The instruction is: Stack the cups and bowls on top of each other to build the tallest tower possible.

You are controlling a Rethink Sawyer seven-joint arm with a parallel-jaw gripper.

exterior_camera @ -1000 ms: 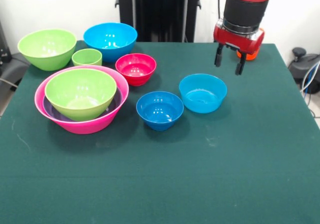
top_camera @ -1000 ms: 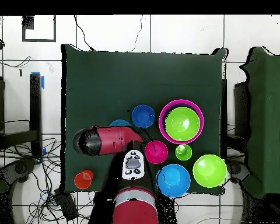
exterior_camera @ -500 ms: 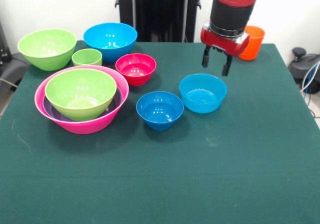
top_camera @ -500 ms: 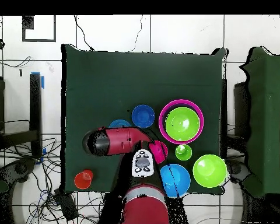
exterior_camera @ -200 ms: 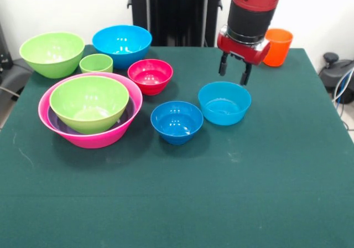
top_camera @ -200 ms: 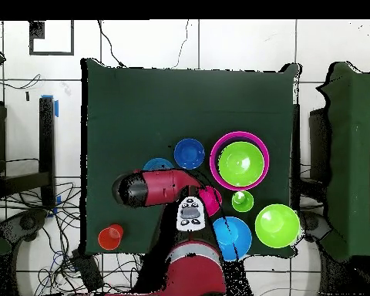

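Note:
My gripper (exterior_camera @ -200 ms: 232, 75) hangs open and empty just above the far rim of the teal bowl (exterior_camera @ -200 ms: 224, 103). The ribbed orange cup (exterior_camera @ -200 ms: 277, 47) stands at the far right, clear of the arm. A small blue bowl (exterior_camera @ -200 ms: 177, 120) sits left of the teal one, with the small red bowl (exterior_camera @ -200 ms: 150, 75) behind it. A lime-green bowl (exterior_camera @ -200 ms: 88, 101) rests in the purple bowl (exterior_camera @ -200 ms: 57, 120), which sits inside the huge pink bowl (exterior_camera @ -200 ms: 91, 133). Behind them are the short green cup (exterior_camera @ -200 ms: 96, 63), a second lime-green bowl (exterior_camera @ -200 ms: 52, 53) and the large blue bowl (exterior_camera @ -200 ms: 121, 44). In the overhead view the arm (top_camera @ -200 ms: 153, 187) covers part of the teal bowl (top_camera @ -200 ms: 157, 163).
The green table (exterior_camera @ -200 ms: 232, 192) is bare cloth across its near half. In the overhead view the orange cup (top_camera @ -200 ms: 109, 237) stands close to the table's corner. Cables and chairs lie beyond the table edges.
In the front view the gripper has moved left, away from the orange cup, and now hangs over the teal bowl's far rim. The cup, earlier hidden behind it, shows fully. Bowls unmoved.

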